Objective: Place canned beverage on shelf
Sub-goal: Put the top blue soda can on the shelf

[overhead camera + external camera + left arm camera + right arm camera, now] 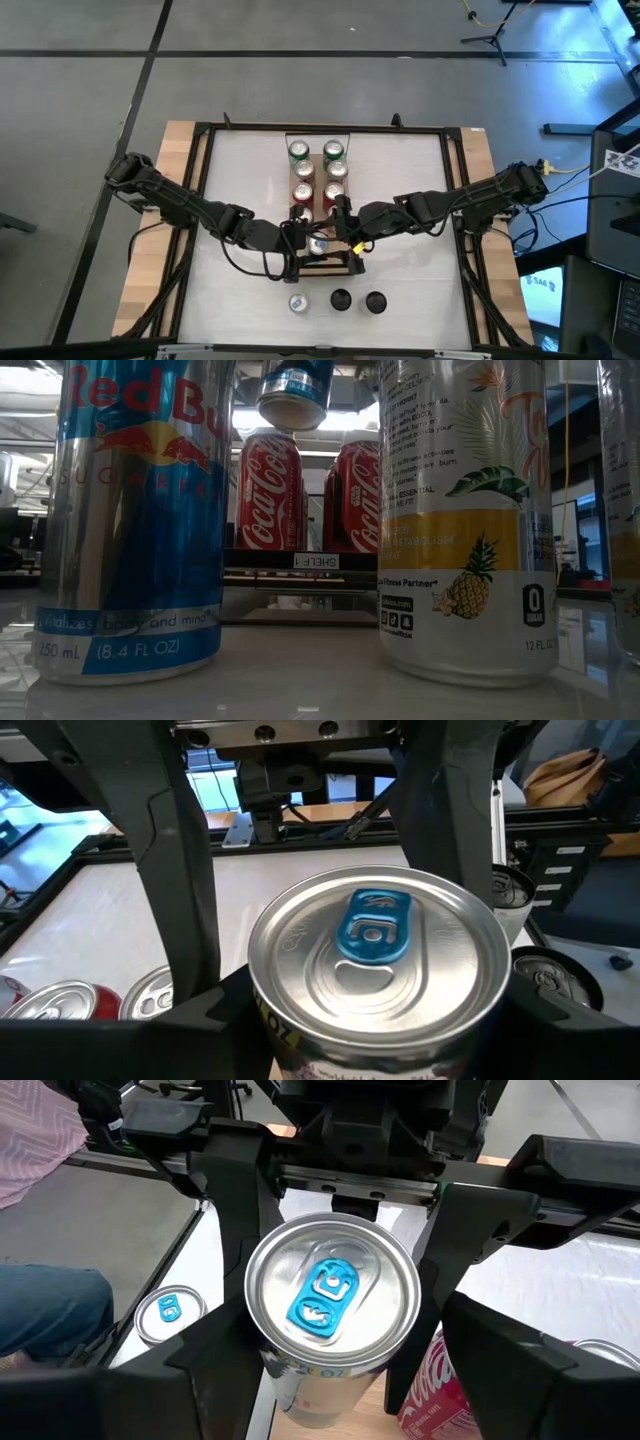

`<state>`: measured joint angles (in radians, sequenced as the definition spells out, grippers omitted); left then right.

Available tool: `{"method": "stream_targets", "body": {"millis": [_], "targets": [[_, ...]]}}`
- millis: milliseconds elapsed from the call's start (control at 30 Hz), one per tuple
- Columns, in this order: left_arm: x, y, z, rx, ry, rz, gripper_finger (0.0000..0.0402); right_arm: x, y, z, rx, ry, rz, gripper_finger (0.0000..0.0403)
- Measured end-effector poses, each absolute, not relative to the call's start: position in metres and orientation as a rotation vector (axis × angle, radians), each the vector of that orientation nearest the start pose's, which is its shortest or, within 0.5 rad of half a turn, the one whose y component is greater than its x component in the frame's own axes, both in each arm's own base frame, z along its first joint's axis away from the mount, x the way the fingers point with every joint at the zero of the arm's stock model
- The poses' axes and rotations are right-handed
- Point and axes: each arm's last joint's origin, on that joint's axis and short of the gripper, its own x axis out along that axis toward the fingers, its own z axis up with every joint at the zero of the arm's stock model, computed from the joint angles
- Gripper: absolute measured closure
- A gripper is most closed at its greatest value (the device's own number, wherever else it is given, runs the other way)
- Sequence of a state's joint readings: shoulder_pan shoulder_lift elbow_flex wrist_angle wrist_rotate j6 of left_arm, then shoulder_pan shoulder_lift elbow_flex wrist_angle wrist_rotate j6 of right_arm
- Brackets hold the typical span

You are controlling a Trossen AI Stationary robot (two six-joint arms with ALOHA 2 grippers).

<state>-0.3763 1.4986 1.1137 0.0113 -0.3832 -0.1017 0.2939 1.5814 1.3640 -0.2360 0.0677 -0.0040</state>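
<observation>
A: White tabletop [240, 200] is seen from above; both arms meet at the shelf [318, 195] near end. What's held?

B: One blue-tab can [318, 245], clamped between left gripper [350, 1020] fingers; right gripper [330, 1370] fingers flank it too, contact can't be told. Low view alone shows it lifted above shelf.

A: Counts?

B: Eight cans on shelf, 3 on tabletop in front.

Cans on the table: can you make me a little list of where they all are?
held can: blue-tabbed can, gripped in the left gripper's jaws, raised over the shelf's near end
right gripper: at the same can, from the other side
shelf: eight cans standing in two rows
table: three loose cans along its near edge
</observation>
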Motion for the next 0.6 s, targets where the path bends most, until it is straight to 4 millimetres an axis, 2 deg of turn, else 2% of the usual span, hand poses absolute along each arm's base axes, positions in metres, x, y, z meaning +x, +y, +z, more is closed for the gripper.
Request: {"method": "stream_targets", "body": {"millis": [600], "targets": [[0.3189, -0.1141, 0.2956, 0.039, 0.348, 0.028, 0.0156, 0.3469, 0.1030, 0.3309, -0.085, 0.446, 0.223, 0.0116]]}}
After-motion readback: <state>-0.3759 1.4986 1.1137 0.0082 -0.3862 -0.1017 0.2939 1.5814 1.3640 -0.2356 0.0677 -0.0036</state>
